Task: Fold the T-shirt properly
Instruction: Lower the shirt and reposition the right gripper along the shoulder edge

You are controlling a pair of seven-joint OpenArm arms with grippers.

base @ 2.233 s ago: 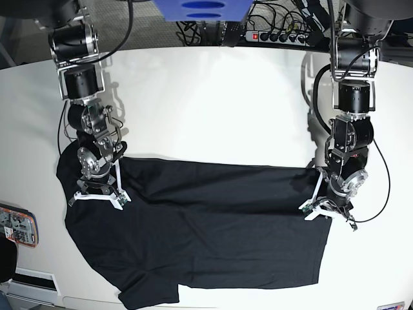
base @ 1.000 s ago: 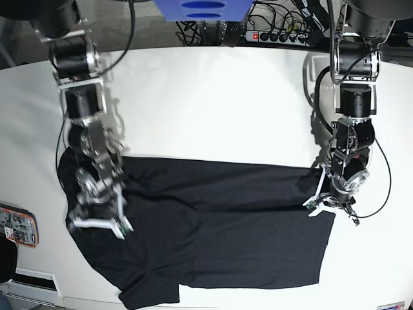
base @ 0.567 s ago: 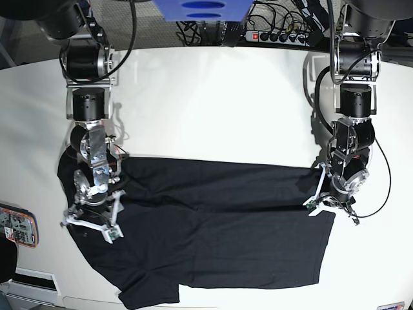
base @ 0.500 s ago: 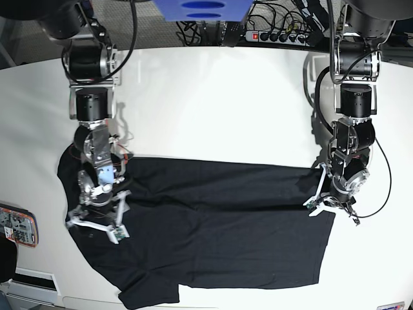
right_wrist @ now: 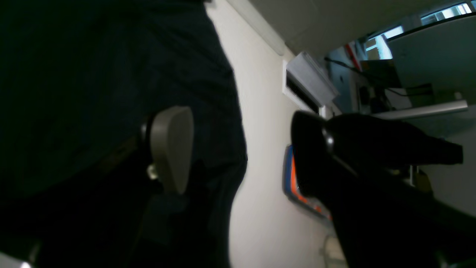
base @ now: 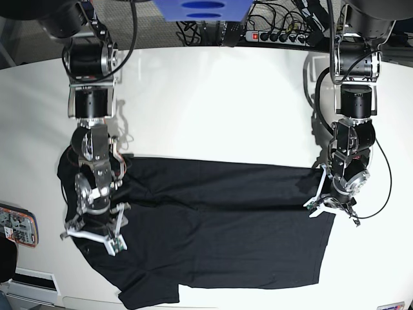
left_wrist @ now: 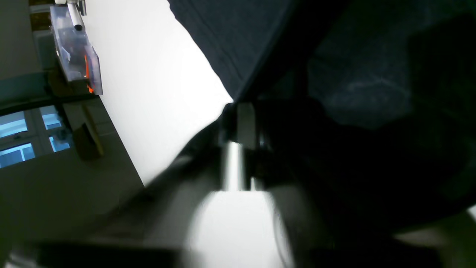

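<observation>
Black T-shirt lies flat on the white table, partly folded lengthwise; right gripper with fingers spread wide over its sleeve end for a grab; left gripper at hem corner, grip unclear.

Both arms are built from stacked black cylindrical joint housings linked by silver-grey metal brackets, with black cables looping loosely alongside the segments. The right gripper ends in white fingers that spread from a metallic, disc-shaped wrist joint. The left gripper has the same white finger pieces below a round black-and-silver wrist. In the right wrist view one finger shows a smooth, rounded grey pad, while the opposite finger appears black. The left wrist view is blurred, showing a pale metallic strip beside the dark shirt and white table.
</observation>
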